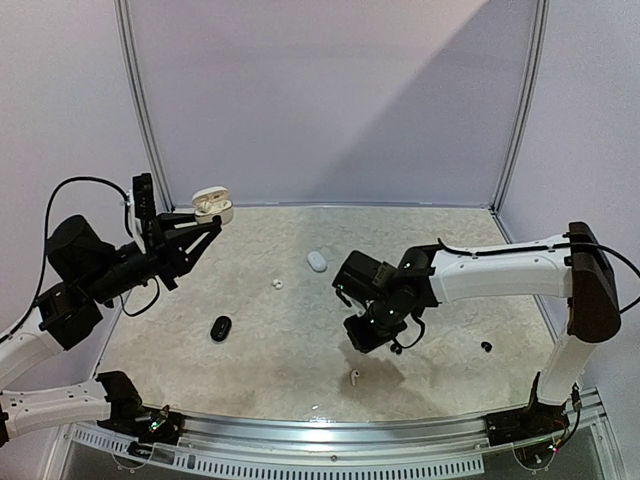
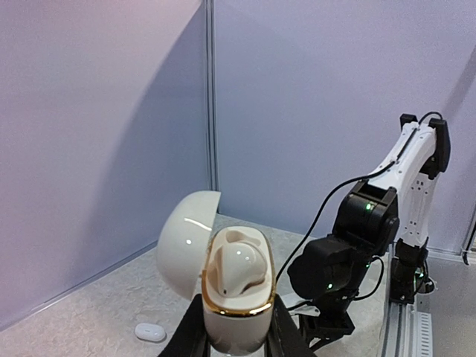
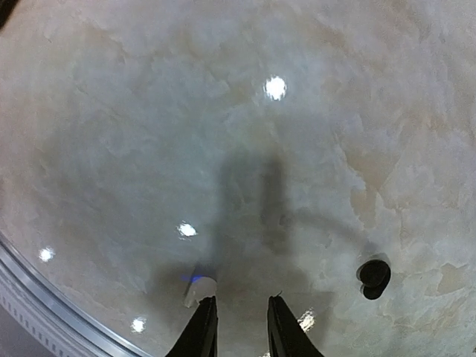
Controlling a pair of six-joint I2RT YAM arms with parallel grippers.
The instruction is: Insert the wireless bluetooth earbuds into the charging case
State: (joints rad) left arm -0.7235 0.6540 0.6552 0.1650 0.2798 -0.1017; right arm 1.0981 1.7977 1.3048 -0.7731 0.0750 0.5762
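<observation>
My left gripper (image 1: 208, 226) is raised at the far left and shut on a white charging case (image 1: 212, 208) with a gold rim. In the left wrist view the case (image 2: 236, 312) sits between the fingers (image 2: 190, 335) with its lid (image 2: 186, 242) open and one white earbud (image 2: 238, 269) seated inside. My right gripper (image 1: 383, 343) hovers over the table, open and empty. In the right wrist view a white earbud (image 3: 199, 288) lies just beyond my left fingertip (image 3: 204, 323), and a black earbud (image 3: 373, 274) lies to the right.
On the table lie a black closed case (image 1: 221, 328), a white closed case (image 1: 317, 261), a small white earbud (image 1: 277, 284), a white earbud (image 1: 354, 377) near the front and a black earbud (image 1: 486, 346). A metal rail (image 1: 330, 430) edges the table's front.
</observation>
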